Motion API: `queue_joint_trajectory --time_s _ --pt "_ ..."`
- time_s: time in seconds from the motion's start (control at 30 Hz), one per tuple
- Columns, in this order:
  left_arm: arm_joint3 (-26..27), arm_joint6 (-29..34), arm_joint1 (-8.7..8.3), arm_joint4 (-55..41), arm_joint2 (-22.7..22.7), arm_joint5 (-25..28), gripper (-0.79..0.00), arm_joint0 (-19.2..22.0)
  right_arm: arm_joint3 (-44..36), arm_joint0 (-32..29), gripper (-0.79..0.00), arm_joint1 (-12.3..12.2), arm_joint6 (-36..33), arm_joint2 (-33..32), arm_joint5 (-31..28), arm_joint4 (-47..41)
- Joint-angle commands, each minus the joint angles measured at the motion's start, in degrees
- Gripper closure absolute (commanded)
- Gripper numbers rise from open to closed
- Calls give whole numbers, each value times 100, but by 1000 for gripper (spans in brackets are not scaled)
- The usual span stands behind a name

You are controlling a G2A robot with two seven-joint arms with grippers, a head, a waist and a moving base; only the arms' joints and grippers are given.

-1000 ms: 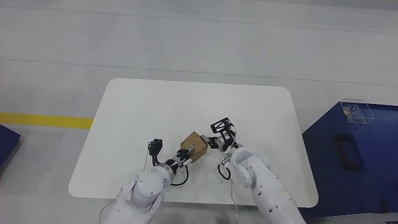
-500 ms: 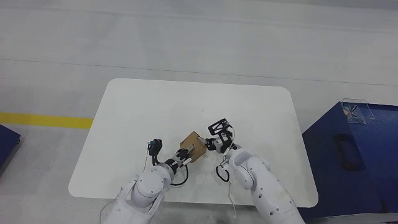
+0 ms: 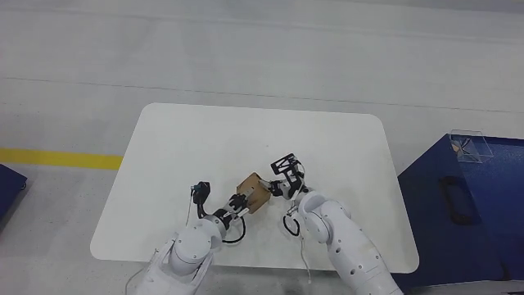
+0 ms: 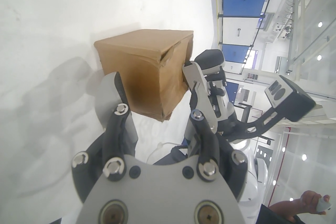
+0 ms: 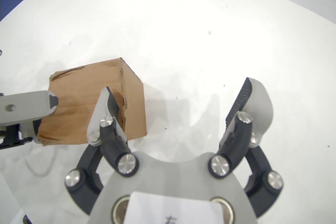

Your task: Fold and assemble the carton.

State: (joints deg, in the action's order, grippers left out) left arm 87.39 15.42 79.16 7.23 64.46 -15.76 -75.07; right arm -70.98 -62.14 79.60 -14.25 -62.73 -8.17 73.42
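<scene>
The brown carton (image 3: 253, 191) is a closed cube with a torn, creased edge, near the front middle of the white table (image 3: 246, 135). My left gripper (image 3: 238, 204) is opening at its near side. In the left wrist view its fingers (image 4: 117, 87) straddle the carton (image 4: 147, 70), which is tilted with one corner off the table. My right gripper (image 5: 178, 101) stands open beside the carton (image 5: 78, 101). One of its fingers (image 5: 109, 104) presses the torn side face and the other hangs free. The left gripper's finger (image 5: 29, 105) lies across the top face.
A blue cabinet (image 3: 467, 205) stands to the right of the table with a clear plastic box (image 3: 472, 144) on it. The table's front edge (image 3: 246, 264) runs close behind both arms. Bare tabletop stretches beyond the carton.
The right gripper has moved left against the carton's side. The carton and the left gripper have shifted slightly left and away from the front edge.
</scene>
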Motion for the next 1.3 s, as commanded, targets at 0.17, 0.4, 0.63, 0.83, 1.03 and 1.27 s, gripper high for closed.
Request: queue_joint_trajectory --time_s 0.17,0.4,0.63,0.83,1.03,1.27 --pt "656 -347 -118 1060 110 696 -745 -461 -196 -64 -785 -77 38 -399 7 -101" --pt "968 -600 -225 2529 -21 1427 -785 -782 991 740 -785 31 -181 -34 -243 4" --pt "966 -606 -226 2537 -20 1432 -785 -784 2035 1466 -785 277 300 728 -642 332" --pt "1155 -592 -339 3623 148 1816 -785 -940 2329 1676 -785 390 697 1145 -1176 635" --pt "1802 -941 -526 5611 425 2265 -785 -1569 2500 1736 -785 430 1036 1177 -1341 559" --pt "1722 -371 -595 6785 431 2368 -785 -1337 2572 1716 -785 428 954 1075 -1447 282"
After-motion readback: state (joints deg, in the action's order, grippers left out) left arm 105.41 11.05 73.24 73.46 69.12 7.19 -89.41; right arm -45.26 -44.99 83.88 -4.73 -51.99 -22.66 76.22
